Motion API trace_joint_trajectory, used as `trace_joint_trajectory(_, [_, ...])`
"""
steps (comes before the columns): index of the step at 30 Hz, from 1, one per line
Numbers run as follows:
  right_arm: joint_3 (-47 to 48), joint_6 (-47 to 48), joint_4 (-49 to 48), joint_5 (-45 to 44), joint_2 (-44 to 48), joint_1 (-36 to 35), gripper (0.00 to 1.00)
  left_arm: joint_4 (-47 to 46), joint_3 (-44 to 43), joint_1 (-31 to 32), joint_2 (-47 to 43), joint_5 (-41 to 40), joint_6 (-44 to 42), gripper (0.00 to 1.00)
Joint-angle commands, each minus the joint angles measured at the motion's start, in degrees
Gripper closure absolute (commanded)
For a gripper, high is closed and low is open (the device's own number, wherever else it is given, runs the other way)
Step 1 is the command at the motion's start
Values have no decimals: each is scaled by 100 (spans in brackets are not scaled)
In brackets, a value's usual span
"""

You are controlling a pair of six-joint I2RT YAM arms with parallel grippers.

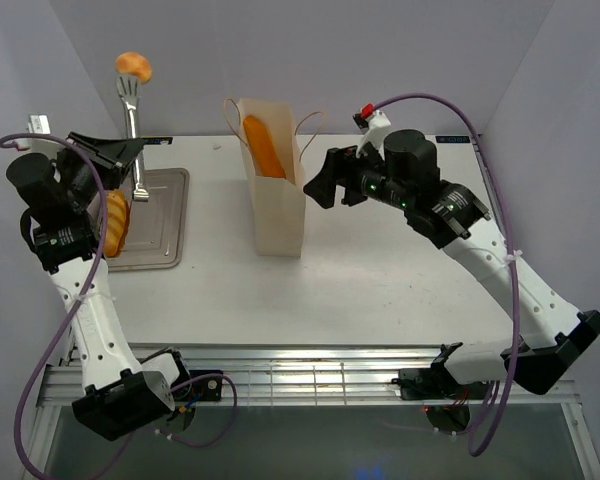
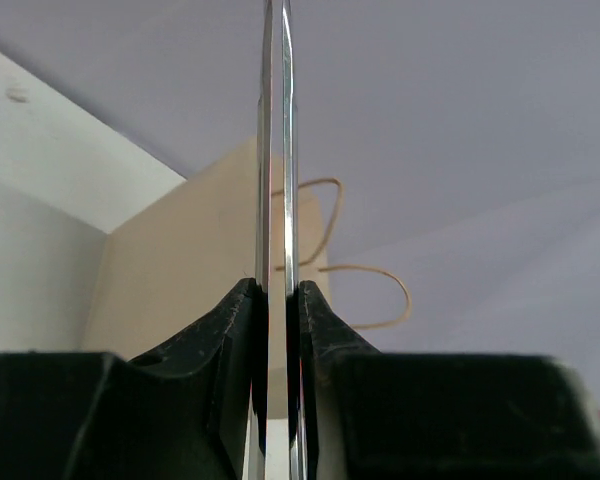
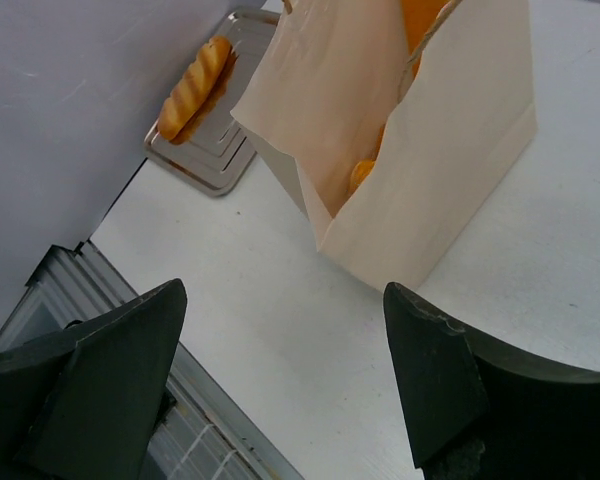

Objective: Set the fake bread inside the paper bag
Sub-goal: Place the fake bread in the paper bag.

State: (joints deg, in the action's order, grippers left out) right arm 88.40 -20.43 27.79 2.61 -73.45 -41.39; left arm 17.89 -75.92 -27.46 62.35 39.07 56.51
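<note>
My left gripper [image 1: 128, 165] is shut on thin silver tongs [image 1: 132, 115], also seen edge-on in the left wrist view [image 2: 277, 180]. The tongs point up and back and hold a small round roll [image 1: 133, 67] high above the tray's far edge, left of the paper bag [image 1: 277, 205]. The tan bag stands upright at mid-table with a long loaf [image 1: 263, 145] sticking out of its open top. More bread shows inside it [image 3: 363, 172]. Another loaf [image 1: 115, 220] lies on the tray. My right gripper [image 1: 322, 182] is open and empty, just right of the bag's top.
The flat silver tray [image 1: 165, 225] sits at the left of the table, also in the right wrist view [image 3: 215, 165]. The bag's cord handles [image 2: 380, 290] loop out from its top. A metal rail [image 1: 310, 375] runs along the near table edge.
</note>
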Motion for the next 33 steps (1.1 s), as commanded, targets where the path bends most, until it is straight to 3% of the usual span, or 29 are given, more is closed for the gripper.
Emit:
trace_joint_trajectory(1, [555,-181,69,688,-431,69,15,-321,-256,626,-109,330,220,100])
trace_joint_trajectory(7, [1144,-339,68,556,-1162,174,20,-470,-380,2453,-12,-294,185,100])
trace_joint_trajectory(13, [1390,-585,69,346,-1707,333,27,-506,-266,3351,-21,-628,62,100])
trace_joint_trajectory(25, [1874,-647,51,187,-2516,368,41,-523,551,3792,-267,-787,88,100])
trace_joint_trajectory(31, [2137,-629,60,126,-2736,429,61,-532,859,3819,-363,-629,237,100])
trace_joint_trajectory(33, [2190,-647,60,117,-2771,456,72,-523,947,3819,-407,-603,316,100])
